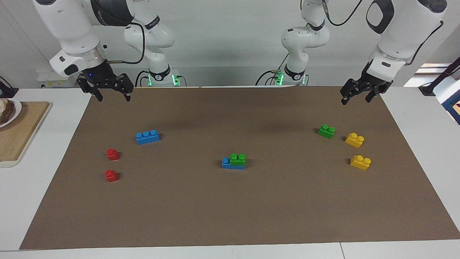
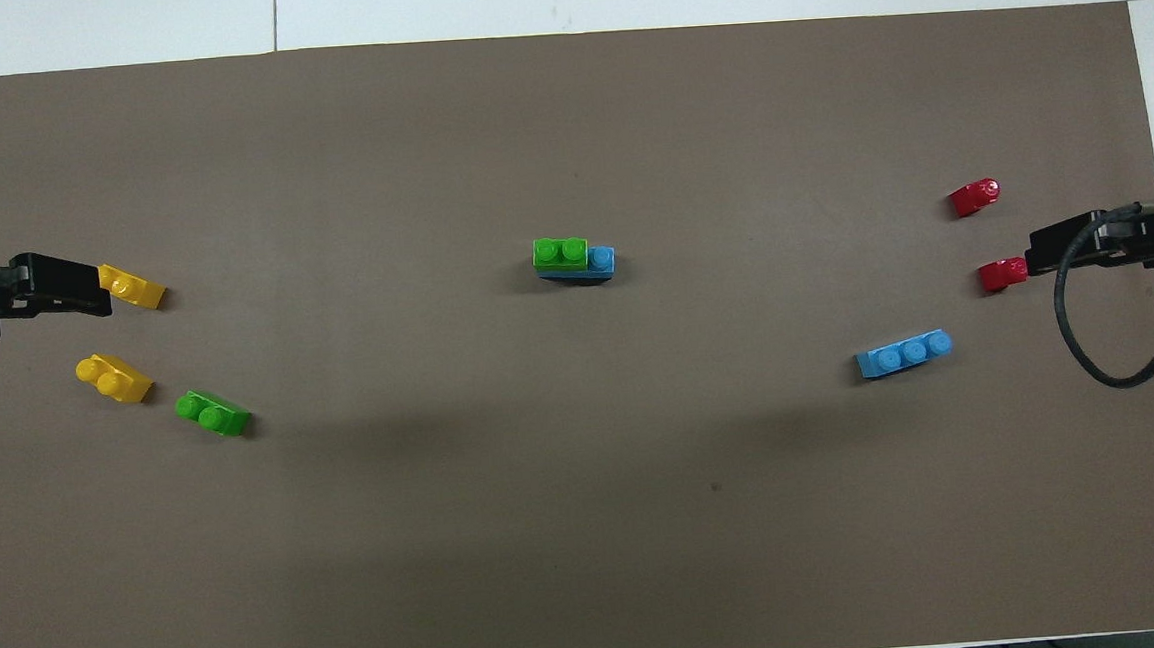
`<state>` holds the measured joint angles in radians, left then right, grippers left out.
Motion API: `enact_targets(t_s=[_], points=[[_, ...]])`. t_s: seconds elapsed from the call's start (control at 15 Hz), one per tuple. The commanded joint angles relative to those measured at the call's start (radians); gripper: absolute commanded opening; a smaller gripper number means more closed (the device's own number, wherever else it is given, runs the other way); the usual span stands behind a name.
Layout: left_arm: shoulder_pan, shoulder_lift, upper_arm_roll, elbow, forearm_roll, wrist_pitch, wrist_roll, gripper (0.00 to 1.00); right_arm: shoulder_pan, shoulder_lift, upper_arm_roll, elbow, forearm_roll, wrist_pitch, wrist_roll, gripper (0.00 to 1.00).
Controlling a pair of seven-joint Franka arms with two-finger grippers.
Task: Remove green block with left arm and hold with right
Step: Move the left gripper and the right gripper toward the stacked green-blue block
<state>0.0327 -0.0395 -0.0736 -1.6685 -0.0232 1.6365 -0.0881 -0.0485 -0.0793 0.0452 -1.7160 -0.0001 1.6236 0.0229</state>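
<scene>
A green block sits stacked on one end of a blue three-stud brick at the middle of the brown mat. A second green block lies loose toward the left arm's end. My left gripper is open and empty, raised over the mat, halfway along the edge at its own end. My right gripper, with the blue light, is open and empty, raised over the mat, halfway along the edge at its own end.
Two yellow bricks lie beside the loose green block. A loose blue brick and two small red pieces lie toward the right arm's end. A wooden board sits off the mat there.
</scene>
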Motion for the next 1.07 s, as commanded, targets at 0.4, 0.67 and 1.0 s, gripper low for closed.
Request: enact_targets(t_s=[0.4, 0.67, 1.0], points=[[-0.004, -0.013, 0.003, -0.011, -0.015, -0.001, -0.007, 1.0, -0.004, -0.01, 0.004, -0.013, -0.014, 0.013, -0.012, 1.0], [-0.005, -0.017, 0.002, -0.016, -0.015, -0.001, -0.009, 1.0, -0.002, -0.01, 0.001, -0.022, -0.009, 0.083, 0.087, 0.94], [-0.027, -0.023, 0.0, -0.027, -0.015, -0.001, -0.077, 1.0, 0.016, 0.041, 0.005, -0.028, -0.006, 0.108, 0.672, 0.94]])
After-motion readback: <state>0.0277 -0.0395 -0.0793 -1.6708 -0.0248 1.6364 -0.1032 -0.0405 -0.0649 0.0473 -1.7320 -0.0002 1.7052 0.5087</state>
